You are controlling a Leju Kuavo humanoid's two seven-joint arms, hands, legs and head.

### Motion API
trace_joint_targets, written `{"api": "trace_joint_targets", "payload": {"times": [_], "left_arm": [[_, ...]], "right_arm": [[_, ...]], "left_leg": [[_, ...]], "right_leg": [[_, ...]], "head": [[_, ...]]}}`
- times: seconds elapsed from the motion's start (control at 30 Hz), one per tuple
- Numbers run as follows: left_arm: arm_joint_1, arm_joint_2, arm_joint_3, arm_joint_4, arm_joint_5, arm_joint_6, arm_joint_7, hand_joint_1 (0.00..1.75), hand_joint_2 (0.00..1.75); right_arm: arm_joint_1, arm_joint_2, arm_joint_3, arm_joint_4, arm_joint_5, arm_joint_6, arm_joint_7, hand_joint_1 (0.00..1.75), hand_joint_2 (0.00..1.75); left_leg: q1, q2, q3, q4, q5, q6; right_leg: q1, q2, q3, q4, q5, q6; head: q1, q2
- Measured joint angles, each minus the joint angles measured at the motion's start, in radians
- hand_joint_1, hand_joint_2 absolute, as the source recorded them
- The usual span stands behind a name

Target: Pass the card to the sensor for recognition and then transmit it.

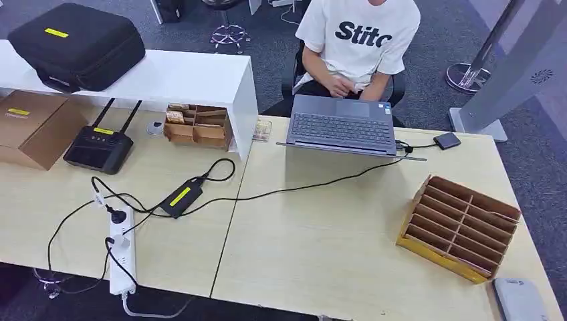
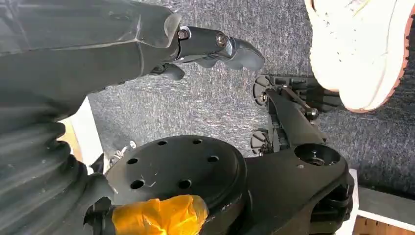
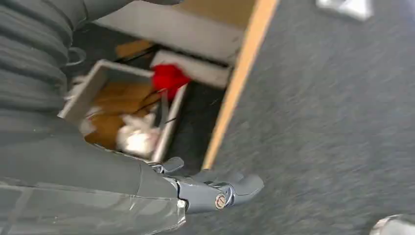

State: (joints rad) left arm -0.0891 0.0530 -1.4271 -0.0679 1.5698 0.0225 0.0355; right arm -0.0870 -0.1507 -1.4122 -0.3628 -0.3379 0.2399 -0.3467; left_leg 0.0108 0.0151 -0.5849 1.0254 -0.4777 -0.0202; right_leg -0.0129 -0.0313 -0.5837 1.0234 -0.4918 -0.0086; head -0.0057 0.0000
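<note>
— What did the head view show of the card?

— I couldn't pick one out for certain. A slotted wooden rack [image 1: 461,227] sat by the desk's [image 1: 321,261] right edge, a couple of its slots holding thin, pale-edged pieces. A small pale stack [image 1: 262,129] lay at the far edge, just beside the white shelf's [image 1: 200,77] leg; too small to tell whether those were cards.

— And the sensor?

— Possibly the small dark box [image 1: 446,140] near the far right corner, cabled, beside the laptop [image 1: 341,125]. A person [image 1: 358,40] sat behind that.

— The left wrist view?

— The left hand [image 2: 195,49] hung over grey carpet [image 2: 205,103], fingers stretched out, holding nothing. A white shoe [image 2: 357,49] stood near.

— The right wrist view?

— Blurred. The right hand [image 3: 205,193] was also over carpet, fingers extended, empty.
</note>
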Motion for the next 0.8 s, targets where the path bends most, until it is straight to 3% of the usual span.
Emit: {"api": "trace_joint_targets", "payload": {"times": [0.3,0.4,0.57,0.67,0.8], "left_arm": [[-0.001,0.002,0.0,0.0,0.0,-0.001,0.006,0.0,1.75],[-0.001,0.004,0.0,0.0,0.0,-0.003,0.009,0.0,1.75],[-0.002,0.008,-0.002,0.0,-0.009,-0.008,0.014,0.0,1.75],[-0.004,0.012,-0.017,0.0,-0.026,-0.016,0.016,0.0,1.75],[-0.005,0.024,-0.037,0.0,-0.048,-0.03,0.016,0.0,1.75]], "right_arm": [[0.0,0.035,0.022,0.04,0.037,-0.051,0.086,0.0,1.75],[0.001,0.041,0.058,0.056,0.121,-0.084,0.182,0.0,1.75],[0.009,0.05,0.185,0.085,0.323,-0.163,0.321,0.0,1.75],[0.019,0.053,0.298,0.1,0.494,-0.138,0.388,0.0,1.75],[0.038,0.054,0.464,0.112,0.639,-0.095,0.405,0.0,1.75]], "left_leg": [[0.0,0.0,0.0,0.0,0.0,0.0],[0.0,0.0,0.0,0.0,0.0,0.0],[0.0,0.001,0.0,0.0,0.0,0.0],[0.0,0.001,0.0,0.0,0.0,0.0],[0.0,0.001,0.0,0.0,0.0,0.0]], "right_leg": [[0.0,0.0,0.0,0.0,0.0,0.0],[0.0,0.0,0.0,0.0,0.0,0.0],[0.0,0.0,0.0,0.0,0.0,0.0],[0.0,0.0,0.0,0.0,0.0,0.0],[0.0,0.0,0.0,0.0,0.0,0.0]], "head": [[0.0,0.0],[0.0,0.0],[0.0,0.0],[0.0,0.0],[0.0,0.0]]}}
